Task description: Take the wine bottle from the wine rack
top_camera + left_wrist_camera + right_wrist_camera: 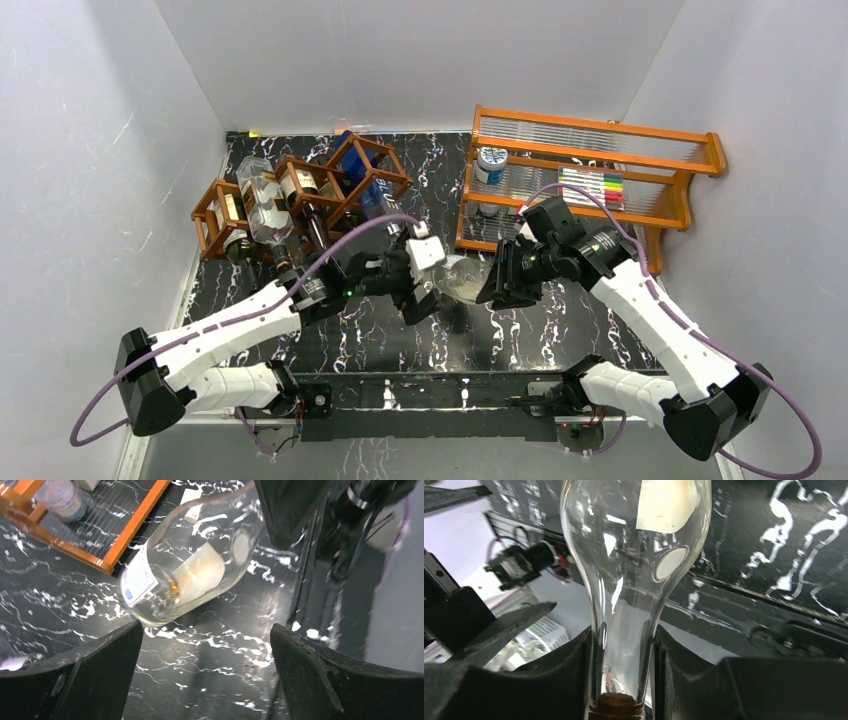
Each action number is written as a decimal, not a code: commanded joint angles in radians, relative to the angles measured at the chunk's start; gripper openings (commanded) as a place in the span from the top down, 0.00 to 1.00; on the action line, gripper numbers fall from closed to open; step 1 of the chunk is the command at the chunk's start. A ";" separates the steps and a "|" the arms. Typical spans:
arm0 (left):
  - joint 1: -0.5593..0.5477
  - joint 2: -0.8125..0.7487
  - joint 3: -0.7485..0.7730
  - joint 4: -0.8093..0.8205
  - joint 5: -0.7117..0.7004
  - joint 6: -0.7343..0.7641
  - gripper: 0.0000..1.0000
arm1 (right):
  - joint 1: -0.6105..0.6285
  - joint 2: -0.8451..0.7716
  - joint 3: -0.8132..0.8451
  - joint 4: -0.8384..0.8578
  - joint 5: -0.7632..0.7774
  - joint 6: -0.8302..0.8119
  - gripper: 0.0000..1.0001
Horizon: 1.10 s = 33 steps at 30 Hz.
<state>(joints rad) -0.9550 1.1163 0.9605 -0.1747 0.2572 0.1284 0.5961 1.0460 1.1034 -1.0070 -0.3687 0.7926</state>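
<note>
At the back left, one wine rack (pixel 340 203) holds four bottles that can be made out: one clear, two dark, one blue. Any others are hidden behind its lattice. The left gripper (pixel 424 286) (pixel 205 675) hovers with its two fingers spread wide, gripping nothing. Just beside it, the one wine bottle (pixel 462 280) (pixel 190 565) (pixel 634 555) hangs tilted above the table, clear of the rack. The right gripper (pixel 495 280) (pixel 621 680) is clenched on its corked neck. At the far right, one orange shelf unit (pixel 600 135) carries a pack of markers too small to count.
</note>
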 commanded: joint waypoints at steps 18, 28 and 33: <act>-0.099 0.407 -0.084 0.812 0.134 0.292 0.03 | 0.000 0.136 0.262 -0.128 -0.025 -0.330 1.00; -0.099 0.571 -0.108 1.099 0.105 0.079 0.38 | 0.001 0.230 0.279 -0.164 0.066 -0.389 0.69; -0.099 0.584 -0.126 1.129 0.064 0.020 0.40 | 0.000 0.298 0.314 -0.156 0.131 -0.422 0.35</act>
<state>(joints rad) -1.0469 1.6827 0.8409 0.8323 0.3385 0.2557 0.5716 1.3167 1.3343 -1.2845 -0.1465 0.4319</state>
